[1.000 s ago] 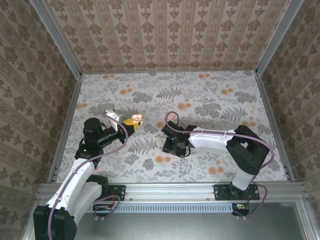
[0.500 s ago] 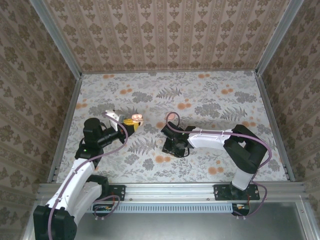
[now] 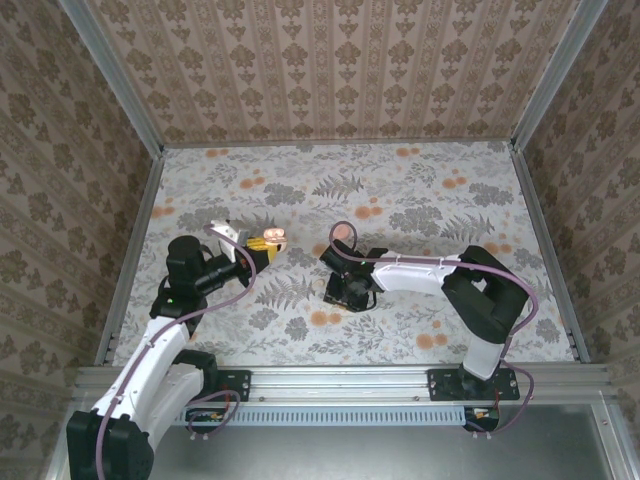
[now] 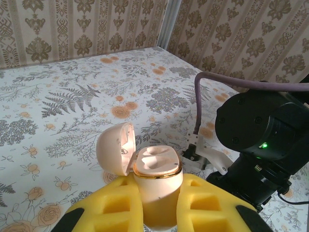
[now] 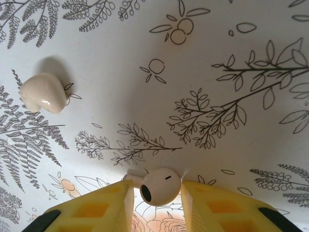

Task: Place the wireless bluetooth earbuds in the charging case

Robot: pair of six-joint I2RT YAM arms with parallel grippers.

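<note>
We see soft, even, fairly bright light from overhead. In the right wrist view the loose earbud (image 5: 43, 93) has a small glare spot and throws a diffuse shadow just above itself. Below and to its right, the yellow pads (image 5: 96, 210) blur at the frame edge. The case (image 4: 157, 181) is sharp, its gold rim glinting. From the top camera, the walls (image 3: 60, 150) lean outward and look slightly soft.

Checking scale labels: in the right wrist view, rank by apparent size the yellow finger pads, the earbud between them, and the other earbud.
1. Yellow finger pads, though cropped.
2. Earbud between the pads and loose earbud look alike; the first is nearer, so unranked.
</note>
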